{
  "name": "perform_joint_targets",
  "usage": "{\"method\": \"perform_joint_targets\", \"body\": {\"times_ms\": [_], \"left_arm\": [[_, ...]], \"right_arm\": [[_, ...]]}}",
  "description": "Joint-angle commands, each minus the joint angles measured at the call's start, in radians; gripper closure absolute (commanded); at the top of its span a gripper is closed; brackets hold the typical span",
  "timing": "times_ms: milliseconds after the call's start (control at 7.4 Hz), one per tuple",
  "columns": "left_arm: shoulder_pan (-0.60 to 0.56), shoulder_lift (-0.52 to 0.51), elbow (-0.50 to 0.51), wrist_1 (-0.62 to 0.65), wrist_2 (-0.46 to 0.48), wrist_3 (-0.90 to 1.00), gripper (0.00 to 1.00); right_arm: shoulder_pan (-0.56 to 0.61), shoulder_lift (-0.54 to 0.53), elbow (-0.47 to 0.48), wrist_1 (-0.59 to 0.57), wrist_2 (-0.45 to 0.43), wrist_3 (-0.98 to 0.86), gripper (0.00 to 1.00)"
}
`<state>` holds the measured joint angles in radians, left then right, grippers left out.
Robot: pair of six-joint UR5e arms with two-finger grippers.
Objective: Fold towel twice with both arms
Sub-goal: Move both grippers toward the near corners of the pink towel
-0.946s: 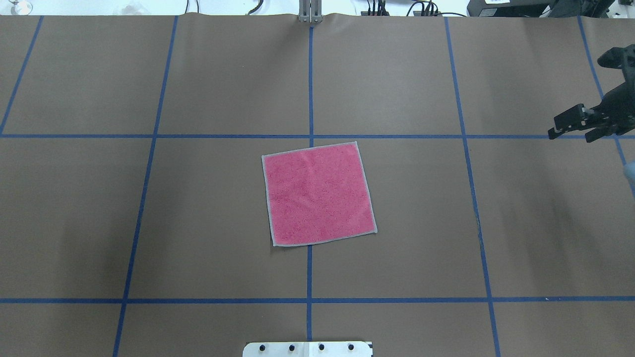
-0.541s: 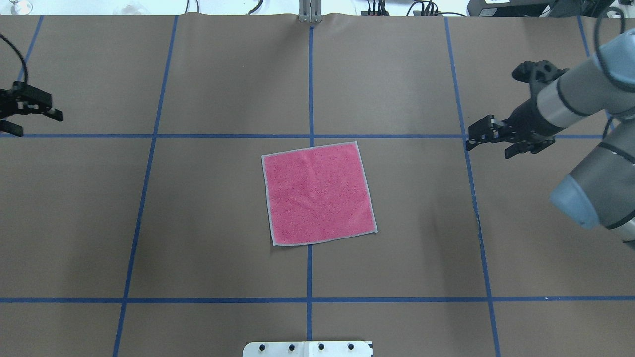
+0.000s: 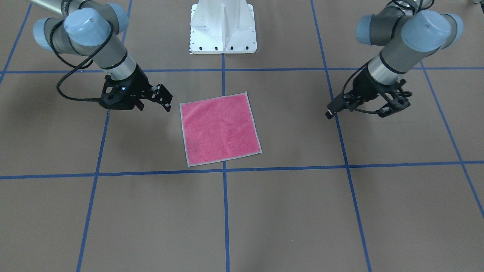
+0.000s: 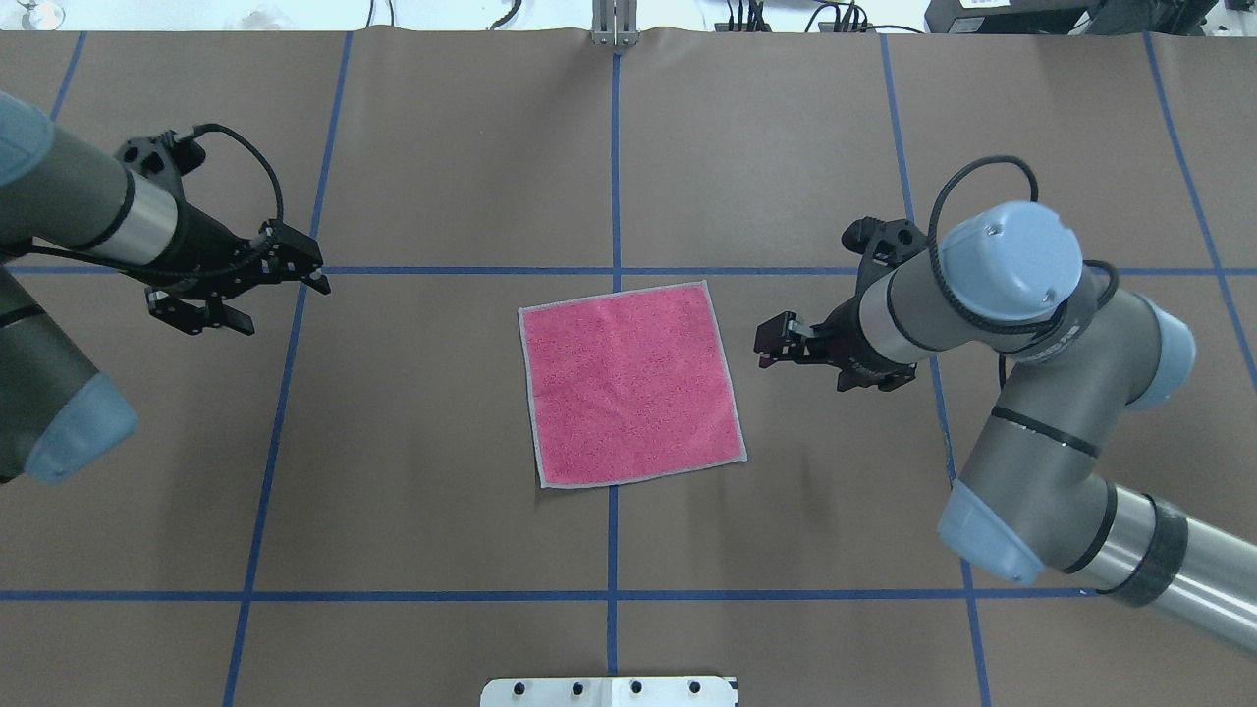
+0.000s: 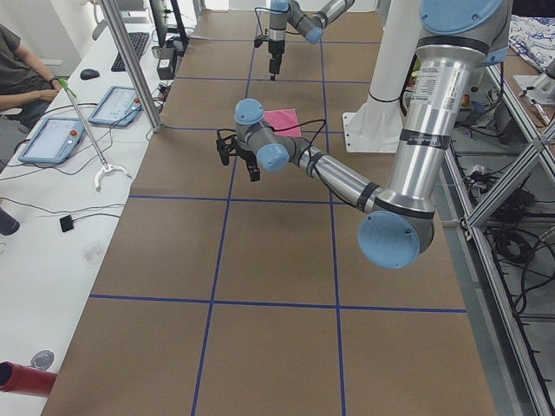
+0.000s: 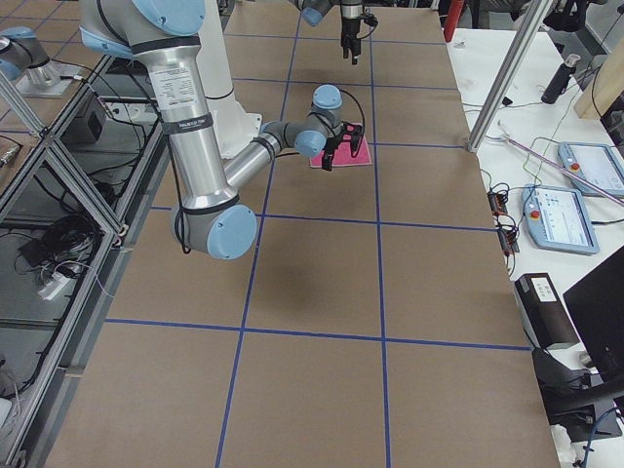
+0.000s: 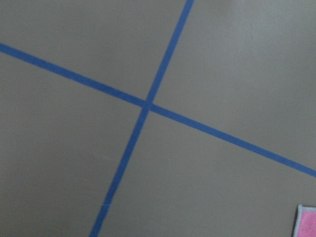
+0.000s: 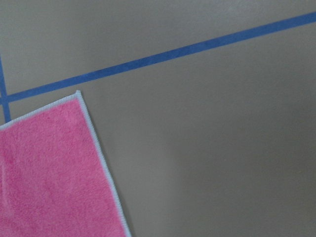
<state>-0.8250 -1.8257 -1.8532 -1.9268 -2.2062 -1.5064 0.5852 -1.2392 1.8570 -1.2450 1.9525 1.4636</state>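
The towel [image 4: 633,383] lies flat and unfolded near the table's middle, pink face up, with its light grey edging showing all round; it also shows in the front view [image 3: 219,128]. My left gripper [image 4: 283,299] hovers open and empty well to the towel's left. My right gripper [image 4: 805,365] hovers open and empty just off the towel's right edge. In the front view the right gripper [image 3: 154,107] is close to the towel's corner and the left gripper [image 3: 353,113] is farther off. The right wrist view shows a towel corner [image 8: 44,177]; the left wrist view shows only a sliver of the towel [image 7: 308,222].
Blue tape lines [image 4: 614,167] divide the brown table cover into a grid. The white pedestal base [image 3: 223,26] stands at the robot's side of the table. A metal post [image 4: 614,25] stands at the far edge. Operators' tablets [image 5: 52,139] lie on a side bench.
Both arms have swung in from the table's sides toward the towel. The right gripper has come much closer to its right edge. The towel has not moved.
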Motion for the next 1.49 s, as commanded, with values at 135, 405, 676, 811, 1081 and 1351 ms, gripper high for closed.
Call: {"method": "perform_joint_targets", "body": {"times_ms": [135, 405, 676, 811, 1081, 1351], "left_arm": [[0.263, -0.128, -0.029, 0.062, 0.175, -0.271, 0.00], [0.292, -0.255, -0.029, 0.231, 0.178, -0.317, 0.00], [0.329, -0.259, -0.044, 0.230, 0.227, -0.322, 0.00], [0.396, -0.265, -0.043, 0.235, 0.297, -0.331, 0.00], [0.418, -0.282, -0.043, 0.235, 0.306, -0.345, 0.00], [0.423, -0.296, -0.034, 0.238, 0.309, -0.350, 0.00]], "right_arm": [[-0.112, 0.023, -0.009, -0.004, -0.092, 0.087, 0.03], [-0.156, 0.026, -0.022, 0.002, -0.135, 0.179, 0.11], [-0.159, 0.027, -0.033, 0.004, -0.136, 0.231, 0.13], [-0.160, 0.027, -0.036, 0.004, -0.138, 0.231, 0.12], [-0.174, 0.071, -0.079, 0.006, -0.171, 0.276, 0.14], [-0.180, 0.080, -0.090, 0.006, -0.175, 0.296, 0.18]]}}
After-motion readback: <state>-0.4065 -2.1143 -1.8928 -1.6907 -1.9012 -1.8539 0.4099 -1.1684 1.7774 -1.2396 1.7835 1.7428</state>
